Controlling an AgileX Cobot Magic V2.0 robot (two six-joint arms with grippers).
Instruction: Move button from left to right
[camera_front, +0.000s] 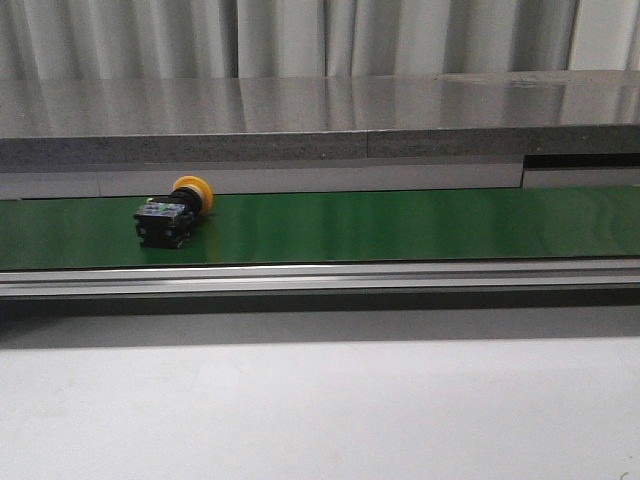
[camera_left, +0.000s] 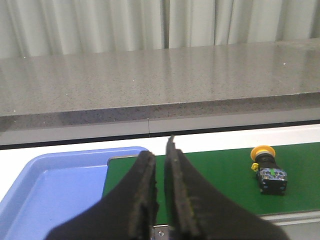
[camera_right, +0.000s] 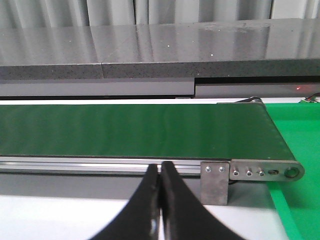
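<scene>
Success at this step, as I judged it, depended on timing and a clean approach: the small push-button switch with a black boxy body and round yellow-orange head lay on its side on the long green conveyor belt, toward the left stretch of it in the front view, untouched by either arm. The left end effector hung near the belt's left end, above the edge of a shallow blue plastic tray, its two black fingers almost together with only a thin slit between them and nothing held; the button sat well apart from it along the belt. The right end effector waited in front of the belt's right end, fingers likewise pressed nearly closed and empty, beside a bright green surface past the roller bracket. Whichever arm takes the button would probably need to spread its fingers first, then straddle the square black body across its flat sides, not the rounded head, which could slip. The button's head pointed toward the far grey stone-like worktop, and a small green mark showed on the black block in the left wrist view
</scene>
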